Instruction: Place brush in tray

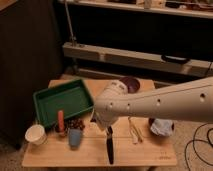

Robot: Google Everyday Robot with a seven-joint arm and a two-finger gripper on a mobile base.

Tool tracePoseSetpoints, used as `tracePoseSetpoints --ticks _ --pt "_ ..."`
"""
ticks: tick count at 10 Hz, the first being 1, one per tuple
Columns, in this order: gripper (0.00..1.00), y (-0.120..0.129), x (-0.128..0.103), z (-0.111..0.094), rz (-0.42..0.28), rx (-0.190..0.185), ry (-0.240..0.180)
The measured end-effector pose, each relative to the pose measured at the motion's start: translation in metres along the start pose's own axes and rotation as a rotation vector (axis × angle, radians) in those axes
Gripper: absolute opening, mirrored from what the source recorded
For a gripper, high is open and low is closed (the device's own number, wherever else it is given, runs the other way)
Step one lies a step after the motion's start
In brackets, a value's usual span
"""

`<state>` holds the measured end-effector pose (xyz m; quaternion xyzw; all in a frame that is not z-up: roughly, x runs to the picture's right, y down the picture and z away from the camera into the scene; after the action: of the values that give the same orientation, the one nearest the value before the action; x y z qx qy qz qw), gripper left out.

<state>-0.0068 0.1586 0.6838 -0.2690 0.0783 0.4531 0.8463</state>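
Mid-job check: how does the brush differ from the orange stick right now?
The brush is long and black; the orange stick is short and orange. The brush hangs below the hand, which looks shut on its top end over the front of the table; the orange stick sits untouched by the front rim of the tray, left of the hand. Both are slim, run near-vertical in view, and are outside the tray.

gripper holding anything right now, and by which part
The gripper, well above the table, seems shut on the brush at its far end; the rest points toward the near edge.
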Motion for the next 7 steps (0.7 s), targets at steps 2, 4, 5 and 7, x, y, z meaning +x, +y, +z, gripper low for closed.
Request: tracePoseSetpoints --ticks 2,4,5,7 --pt "0.0 -0.006 -0.031 -0.018 -0.053 -0.032 -0.015" --pt "0.0 0.002 -0.077 -0.03 -0.114 -0.055 -0.031" --pt "0.0 0.006 -0.095 -0.034 -0.135 -0.062 -0.038" --pt "0.0 0.013 -0.141 -0.04 -0.177 -0.087 -0.059"
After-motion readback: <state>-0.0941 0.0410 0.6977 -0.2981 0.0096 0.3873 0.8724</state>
